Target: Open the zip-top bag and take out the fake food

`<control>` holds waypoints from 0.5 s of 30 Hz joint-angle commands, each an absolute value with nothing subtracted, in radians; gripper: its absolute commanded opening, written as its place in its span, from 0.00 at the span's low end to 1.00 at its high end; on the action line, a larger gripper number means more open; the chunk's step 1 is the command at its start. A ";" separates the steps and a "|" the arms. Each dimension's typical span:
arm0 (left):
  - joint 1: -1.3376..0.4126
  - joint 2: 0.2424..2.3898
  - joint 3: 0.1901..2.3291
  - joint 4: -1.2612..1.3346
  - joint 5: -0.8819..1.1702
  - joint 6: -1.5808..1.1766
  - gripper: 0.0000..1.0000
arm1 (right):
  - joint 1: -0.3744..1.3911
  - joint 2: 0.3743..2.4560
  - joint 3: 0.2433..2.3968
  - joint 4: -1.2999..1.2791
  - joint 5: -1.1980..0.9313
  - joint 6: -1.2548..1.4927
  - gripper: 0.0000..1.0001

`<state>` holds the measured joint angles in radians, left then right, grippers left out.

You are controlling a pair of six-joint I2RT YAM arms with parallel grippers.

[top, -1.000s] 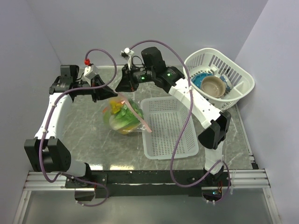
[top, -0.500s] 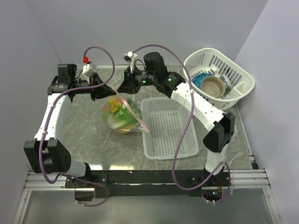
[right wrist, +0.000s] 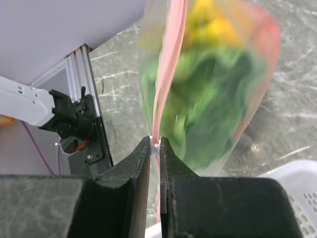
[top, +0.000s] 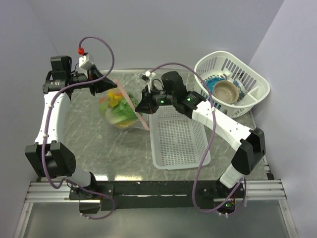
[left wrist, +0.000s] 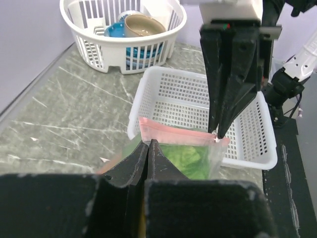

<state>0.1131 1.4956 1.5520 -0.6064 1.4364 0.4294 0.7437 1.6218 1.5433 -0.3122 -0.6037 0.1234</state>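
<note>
The zip-top bag [top: 119, 110] hangs between my two grippers, its pink zip strip [top: 132, 106] stretched between them. Inside is the fake food: green lettuce [right wrist: 208, 109], a yellow piece [right wrist: 213, 25] and an orange-red piece [right wrist: 267, 34], all blurred. My left gripper [top: 112, 88] is shut on the far-left end of the strip [left wrist: 168, 130]; its jaws [left wrist: 147, 145] are pressed together. My right gripper [top: 140, 106] is shut on the small white slider [right wrist: 156, 144] partway along the strip. The right fingers [left wrist: 218, 124] also show in the left wrist view.
A white perforated tray [top: 178, 136] lies just right of the bag, under the right arm. A white basket [top: 252, 79] at the back right holds a tan bowl [top: 226, 91] and a blue bowl [top: 213, 83]. Grey walls stand behind and at both sides.
My left gripper has moved back and left with its end of the bag. My right gripper has moved nearer and to the right along the strip. The bag has shifted left.
</note>
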 commanded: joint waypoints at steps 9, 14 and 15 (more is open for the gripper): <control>0.150 1.419 1.462 0.004 1.491 -0.004 0.04 | 0.819 1.460 1.221 -0.189 -0.506 0.175 0.01; 0.195 1.434 1.486 -0.103 1.534 0.077 0.04 | 0.890 1.463 1.161 -0.201 -0.431 0.163 0.01; 0.210 1.433 1.479 -0.080 1.548 0.031 0.04 | 0.908 1.468 1.154 -0.204 -0.422 0.161 0.01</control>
<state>0.1513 1.4761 1.4162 -0.1623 1.4799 0.0635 0.8444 1.4799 1.1923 -0.1623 -0.4759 0.1642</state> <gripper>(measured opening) 0.046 0.152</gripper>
